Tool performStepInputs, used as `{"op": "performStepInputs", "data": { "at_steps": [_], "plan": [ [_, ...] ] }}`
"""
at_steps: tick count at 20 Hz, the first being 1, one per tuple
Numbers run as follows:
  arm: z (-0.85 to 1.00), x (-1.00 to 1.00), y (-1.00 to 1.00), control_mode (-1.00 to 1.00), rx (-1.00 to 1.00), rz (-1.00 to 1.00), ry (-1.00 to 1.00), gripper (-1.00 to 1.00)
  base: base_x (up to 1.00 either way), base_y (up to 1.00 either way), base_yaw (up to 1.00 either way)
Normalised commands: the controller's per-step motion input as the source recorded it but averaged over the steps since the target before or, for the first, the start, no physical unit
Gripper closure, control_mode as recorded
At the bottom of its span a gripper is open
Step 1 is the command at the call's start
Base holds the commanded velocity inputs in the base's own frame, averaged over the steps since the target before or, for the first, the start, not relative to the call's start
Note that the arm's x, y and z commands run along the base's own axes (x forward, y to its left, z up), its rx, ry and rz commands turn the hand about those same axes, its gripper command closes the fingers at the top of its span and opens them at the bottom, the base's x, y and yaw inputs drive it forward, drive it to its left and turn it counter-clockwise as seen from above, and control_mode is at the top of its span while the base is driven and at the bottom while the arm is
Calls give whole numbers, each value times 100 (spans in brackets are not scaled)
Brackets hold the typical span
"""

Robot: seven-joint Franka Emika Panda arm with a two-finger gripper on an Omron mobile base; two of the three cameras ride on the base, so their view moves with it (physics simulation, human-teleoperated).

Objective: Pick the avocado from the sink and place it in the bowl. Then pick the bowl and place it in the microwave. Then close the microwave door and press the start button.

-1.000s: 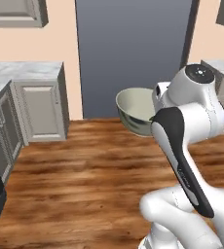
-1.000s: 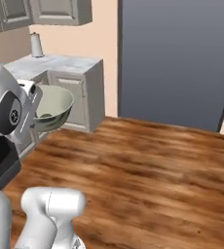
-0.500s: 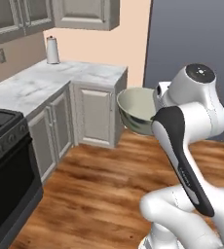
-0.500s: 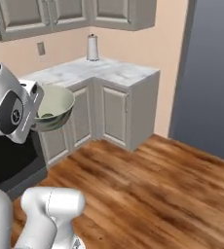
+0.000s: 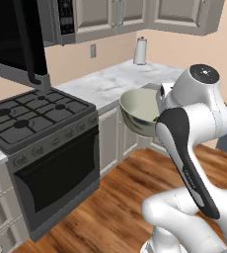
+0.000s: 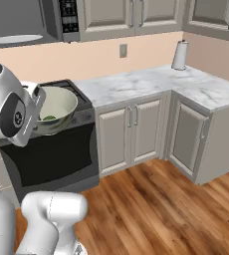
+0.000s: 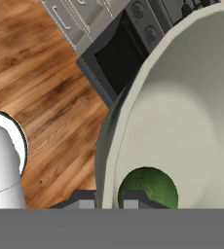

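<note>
In the left base view the whole scene has swung round since a moment ago: the grey door and bare floor have given way to the black stove point(image 5: 34, 118), the marble counter point(image 5: 110, 81) and the open microwave door point(image 5: 17, 39) overhead. That is the base turning, not the things moving. The bowl point(image 5: 140, 111) rides level in front of the arm as before, so the carry to the microwave seems well under way, with avocado placing already done.

In the right base view the microwave point(image 6: 22, 22) sits high at upper left, its white turntable point(image 6: 14, 39) visible inside the grey cavity, well above the bowl point(image 6: 57, 107). A bit of green, the avocado point(image 6: 49, 118), lies at the bowl's bottom. A paper towel roll point(image 6: 180, 55) stands far off on the counter corner. I judge the bowl must be lifted a good deal, and the hanging door edge could catch the arm or rim.

In the hand view the pincer point(image 7: 103, 202) stands narrow, its tips clamped either side of the bowl's rim point(image 7: 109, 146), the avocado point(image 7: 148, 188) just inside the wall, oven door below
</note>
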Motion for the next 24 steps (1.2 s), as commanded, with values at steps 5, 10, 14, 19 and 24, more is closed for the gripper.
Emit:
{"op": "performStepInputs", "data": {
  "at_steps": [5, 10, 14, 19, 24],
  "plan": [
    [0, 0, 0, 100, 0, 0, 0, 100, 97, -19, 54],
    [0, 0, 0, 100, 0, 0, 0, 100, 74, -18, 39],
    [0, 0, 0, 100, 0, 0, 0, 100, 26, 1, 24],
    [0, 0, 0, 100, 0, 0, 0, 100, 73, -7, 34],
    [0, 0, 0, 100, 0, 0, 0, 100, 59, -40, 36]
  ]
}}
